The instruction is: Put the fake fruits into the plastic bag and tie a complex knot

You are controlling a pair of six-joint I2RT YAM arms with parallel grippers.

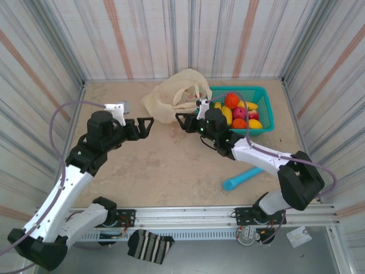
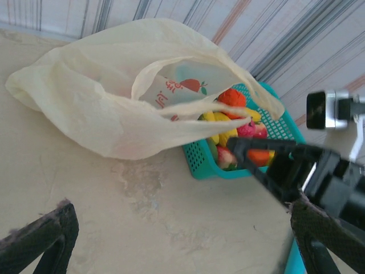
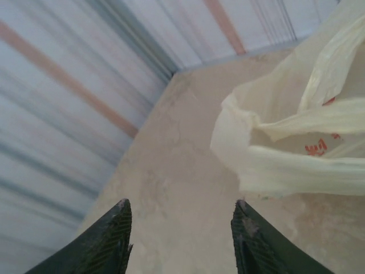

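Cream-coloured thin plastic, printed with a red-orange fruit and red lettering, is slumping in a loose heap near the middle of the far edge of the bench (image 1: 159,165). This is the bag (image 1: 171,94), lying limp with its mouth and two long handles (image 2: 199,108) sagging toward the right. Its folds are hiding the interior, so I cannot tell whether any fruit is lying inside. The fruits (image 1: 235,111) are sitting piled in a teal mesh basket (image 1: 269,111) toward the far right corner, just beside the bag. Red, orange and yellow pieces are showing above the basket's rim. Judging from that full basket, the loading is hardly begun, and the knot is not yet tied.

Both arms are reaching in from the near edge and facing each other across the bag's near side. The left jaws are standing spread wide and released, grasping nothing, just left of the bag and pointing at its mouth. The right jaws are standing partly apart, also released, with only bare bench between them. They are held high beside the handles, at the bag's near side. The arms are probably getting ready to take the mouth from both sides and hold it open, so that fruit can go in. Film this thin is likely going to slip or collapse unless it is pinched at the handles.

A blue stick (image 1: 242,178) is lying well apart, toward the near right corner.
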